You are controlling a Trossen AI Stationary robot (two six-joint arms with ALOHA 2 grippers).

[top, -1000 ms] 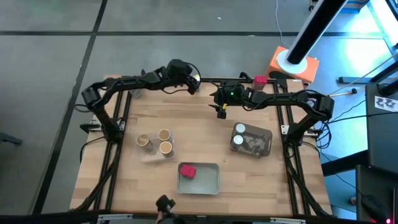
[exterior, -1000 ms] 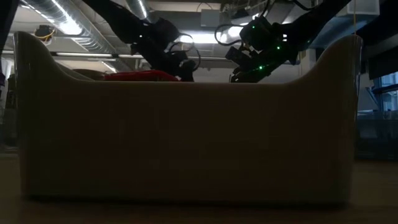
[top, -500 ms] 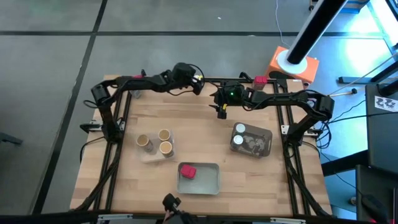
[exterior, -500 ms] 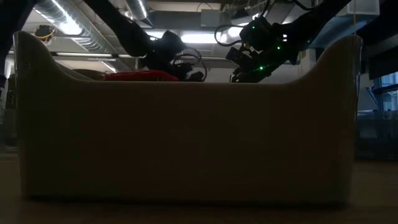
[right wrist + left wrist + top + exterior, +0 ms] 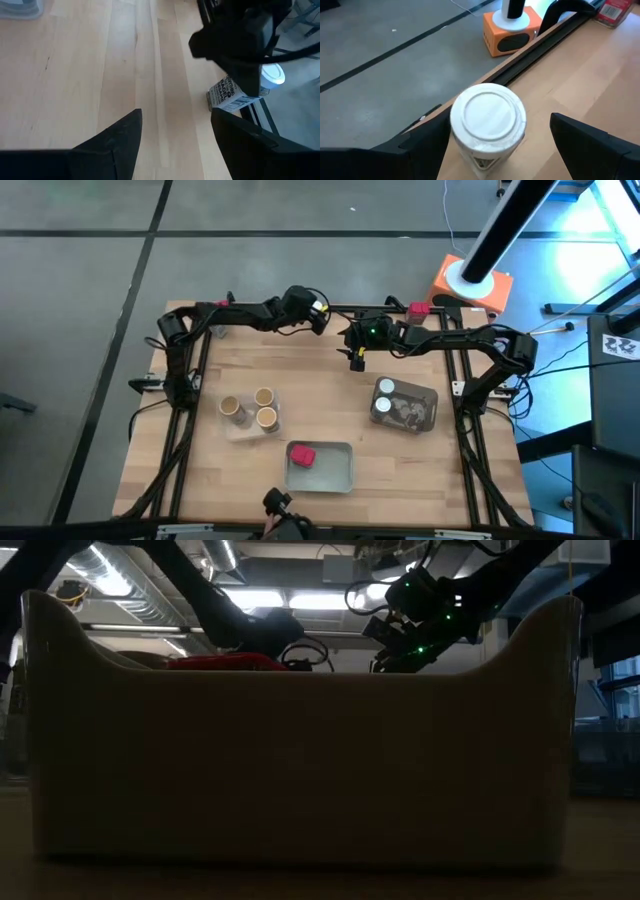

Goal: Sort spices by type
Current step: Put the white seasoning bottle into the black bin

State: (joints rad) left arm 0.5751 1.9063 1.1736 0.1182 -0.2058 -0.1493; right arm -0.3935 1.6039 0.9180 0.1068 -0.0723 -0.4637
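Observation:
A clear jar with a white lid [image 5: 487,117] stands upright on the table near its far edge. My left gripper [image 5: 500,124] is open, with one finger on either side of the jar; I see no touch. From above, my left gripper [image 5: 316,316] partly hides that jar. My right gripper [image 5: 356,360] hangs open over bare wood right of it and looks at the jar [image 5: 235,92]. Three tan cork cylinders [image 5: 251,411] stand in the left tray, two white-lidded jars [image 5: 384,396] in the right tray [image 5: 420,412], and a red packet [image 5: 301,454] lies in the near tray [image 5: 335,470].
A red-topped clear container stands by the far rail at the right. An orange box [image 5: 470,285] stands beyond the table. The near tray's wall [image 5: 300,770] fills the low view. Bare wood lies between the trays.
My left gripper has sunk and moved a little toward the table's right edge, coming down around the white-lidded jar with its fingers still open. My right gripper has kept still.

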